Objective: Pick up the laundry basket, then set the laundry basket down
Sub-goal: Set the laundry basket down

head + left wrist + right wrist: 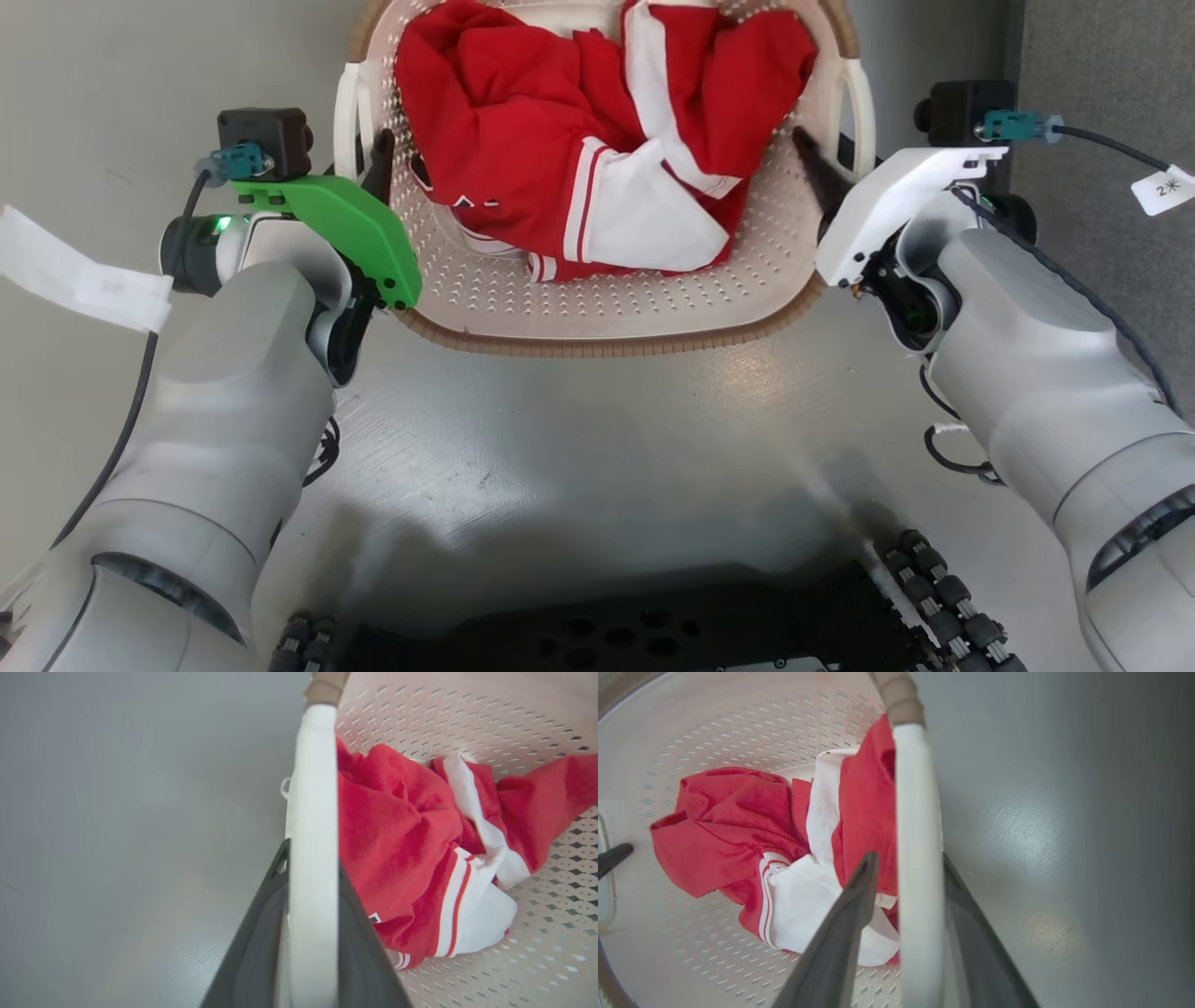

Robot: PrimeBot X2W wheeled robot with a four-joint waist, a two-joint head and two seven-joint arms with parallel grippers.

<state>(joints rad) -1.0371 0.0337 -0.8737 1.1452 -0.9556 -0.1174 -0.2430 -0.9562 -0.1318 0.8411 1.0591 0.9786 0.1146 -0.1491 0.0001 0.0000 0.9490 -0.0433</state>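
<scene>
The laundry basket [607,341], cream with perforated walls and a brown woven-look rim, sits at the top centre of the head view, its far end cut off. A crumpled red-and-white garment [560,121] lies inside it. My left gripper [369,154] is opening around the left white loop handle [313,812], with one dark finger on each side of it. My right gripper [822,154] is opening around the right handle [920,835] the same way, its outer finger against the handle and its inner finger over the garment. Whether the basket rests on the floor I cannot tell.
Smooth grey floor [597,448] lies below and around the basket. My dark base [635,635] with its roller wheels fills the bottom edge. A darker grey strip [1102,75] runs along the far right. Cables and paper tags [84,271] hang from both wrists.
</scene>
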